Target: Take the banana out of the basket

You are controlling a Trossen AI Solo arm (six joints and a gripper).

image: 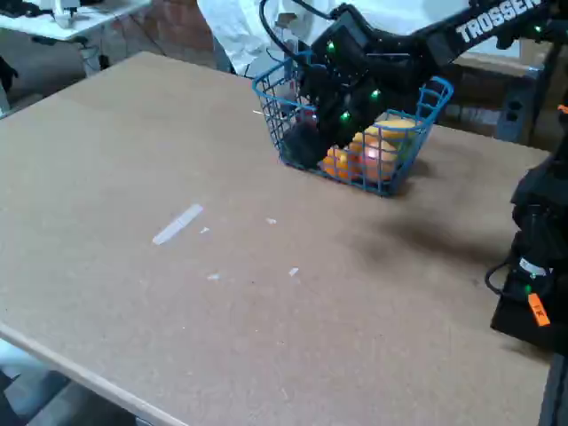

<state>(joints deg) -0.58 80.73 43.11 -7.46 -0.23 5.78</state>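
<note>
The blue wire basket (430,105) stands at the far side of the table and tips slightly. Inside it lie an orange fruit (338,163) and a pinkish round fruit (380,156). A yellow, elongated piece (396,125) lies on top of them at the right; it looks like the banana, but the picture is blurred. My black arm comes in from the upper right and dips into the basket's left half. The gripper (306,140) is a dark mass behind the mesh, left of the fruit, and its fingers are hidden.
A white strip (177,224) and small white scraps (293,272) lie on the brown table (133,160). The arm's black base (532,266) stands at the right edge. Crumpled white (235,35) sheeting is behind the table's far edge.
</note>
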